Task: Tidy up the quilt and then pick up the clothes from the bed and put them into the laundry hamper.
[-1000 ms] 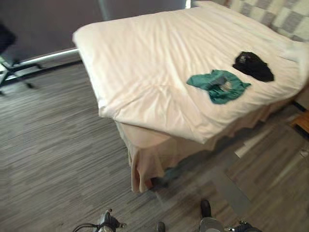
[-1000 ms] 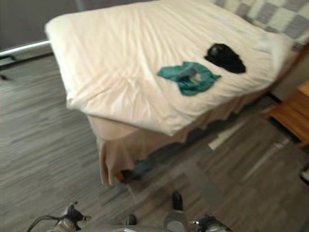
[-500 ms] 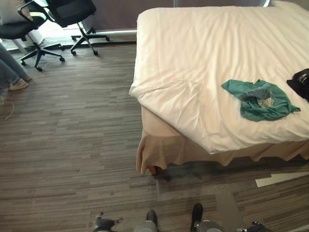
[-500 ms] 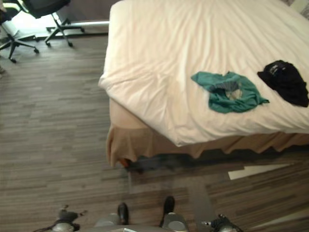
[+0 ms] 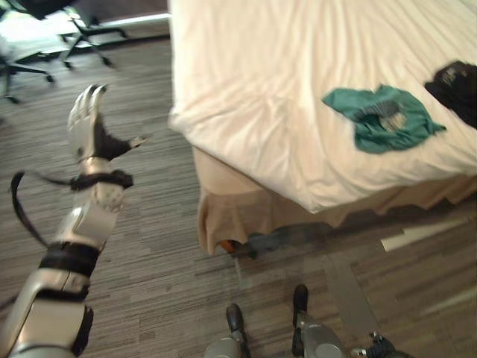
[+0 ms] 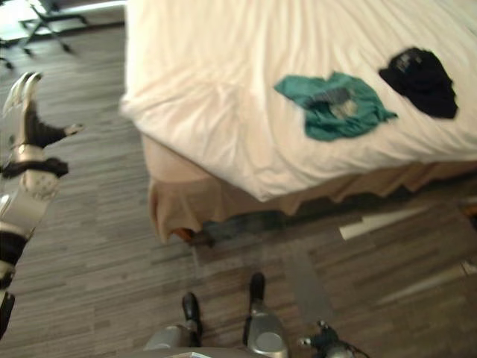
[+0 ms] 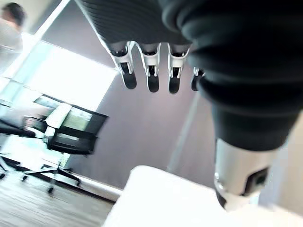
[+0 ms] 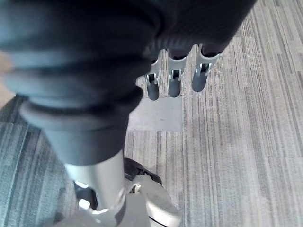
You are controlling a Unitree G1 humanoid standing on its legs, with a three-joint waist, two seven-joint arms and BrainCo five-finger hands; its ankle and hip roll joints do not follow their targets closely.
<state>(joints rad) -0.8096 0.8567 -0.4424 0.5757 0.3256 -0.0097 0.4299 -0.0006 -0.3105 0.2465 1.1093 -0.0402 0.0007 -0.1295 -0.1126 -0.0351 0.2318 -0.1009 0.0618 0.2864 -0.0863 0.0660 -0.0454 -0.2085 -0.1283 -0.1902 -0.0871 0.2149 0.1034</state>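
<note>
The cream quilt (image 5: 298, 82) was spread over the bed (image 5: 246, 216), folded back at its near left corner. A green garment (image 5: 384, 119) was seen lying on the quilt close to the near edge, with a black garment (image 6: 421, 82) just beyond it, apart, towards the right edge. The left hand (image 5: 88, 127) was raised over the wooden floor (image 5: 149, 246) beside the bed, fingers straight, nothing held. The right hand (image 8: 175, 78) appeared relaxed and empty above the floor.
</note>
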